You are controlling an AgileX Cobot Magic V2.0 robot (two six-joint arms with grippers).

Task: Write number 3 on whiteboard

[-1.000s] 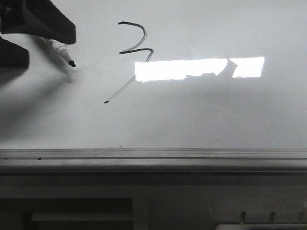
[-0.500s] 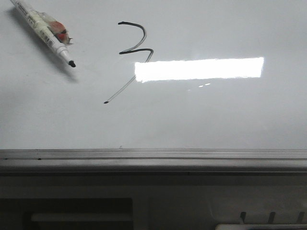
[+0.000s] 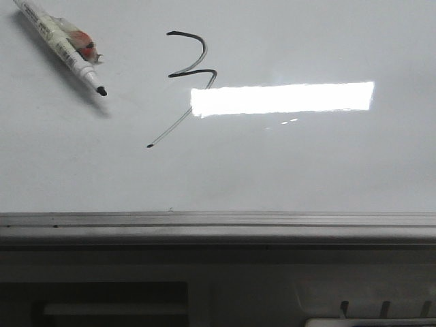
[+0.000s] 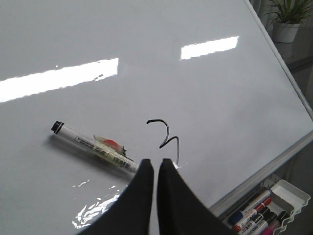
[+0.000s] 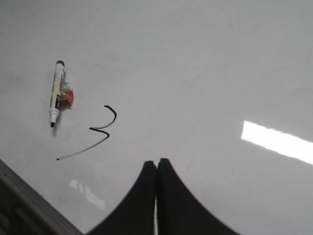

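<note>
The number 3 (image 3: pixel 194 61) is drawn in black on the whiteboard (image 3: pixel 286 163), with a long faint tail slanting down to the left. It also shows in the left wrist view (image 4: pixel 166 137) and the right wrist view (image 5: pixel 100 128). A white marker (image 3: pixel 65 46) with its black tip bare lies flat on the board left of the 3. It shows in the left wrist view (image 4: pixel 93 147) and the right wrist view (image 5: pixel 56 93) too. My left gripper (image 4: pixel 156 162) is shut and empty above the board. My right gripper (image 5: pixel 156 162) is shut and empty. Neither gripper shows in the front view.
A grey metal rail (image 3: pixel 218 221) runs along the board's near edge. A tray of several coloured markers (image 4: pixel 259 215) hangs below the board's edge. A bright rectangular light reflection (image 3: pixel 283 99) lies right of the 3. A potted plant (image 4: pixel 286 19) stands beyond the board.
One second ago the left gripper was over the marker at the top left of the front view. It has since moved out of that view, leaving the marker lying on the board.
</note>
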